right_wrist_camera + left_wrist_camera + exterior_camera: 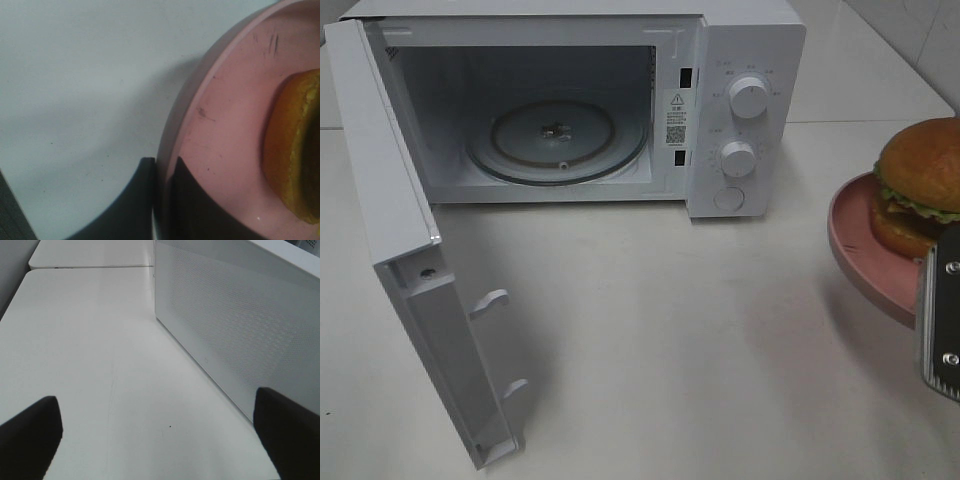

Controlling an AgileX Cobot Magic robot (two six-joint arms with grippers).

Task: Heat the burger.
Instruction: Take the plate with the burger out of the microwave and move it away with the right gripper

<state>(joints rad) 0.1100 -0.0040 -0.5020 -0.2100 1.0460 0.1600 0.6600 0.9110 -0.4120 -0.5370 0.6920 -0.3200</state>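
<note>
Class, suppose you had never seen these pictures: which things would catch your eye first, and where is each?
The white microwave at the back of the table, its door swung wide open on the left, showing the glass turntable inside. At the right edge, the burger sits on a pink plate, whose rim the right gripper pinches.

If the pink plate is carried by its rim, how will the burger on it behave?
The burger is tall and stacked, so it may tip or slide if the pink plate tilts. The plate looks rigid; the right gripper pinches one edge only, so it could sag.

White tabletop [650,330], tiled wall [920,40]
</note>
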